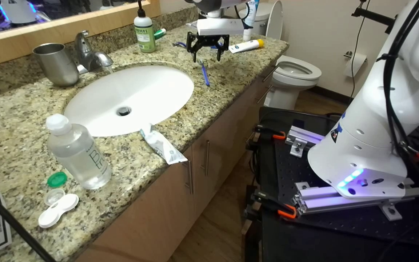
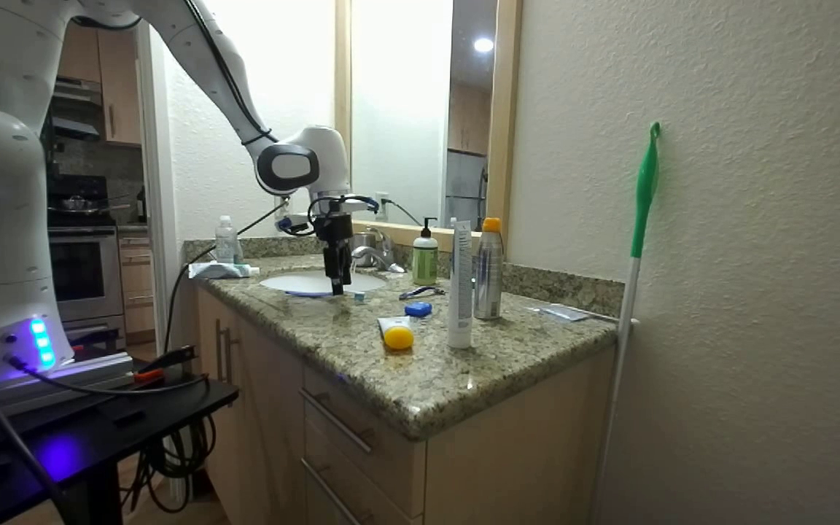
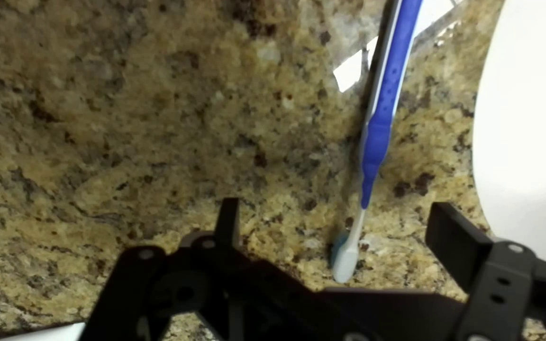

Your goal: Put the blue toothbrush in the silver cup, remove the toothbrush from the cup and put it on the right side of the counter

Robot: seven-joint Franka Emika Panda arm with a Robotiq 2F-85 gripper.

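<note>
Exterior view, upper left: the silver cup [image 1: 57, 65] stands with nothing showing above its rim. At upper centre, the blue toothbrush [image 1: 204, 74] lies on the worktop [image 1: 227, 78], below our spread claw [image 1: 207, 58]. We judge insertion, removal and placing probably remain.

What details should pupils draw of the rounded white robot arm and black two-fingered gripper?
The smooth white arm has black cables strapped along it and a glowing blue light strip on its base. The black gripper has angular hinged links and blocky fingertips.
</note>
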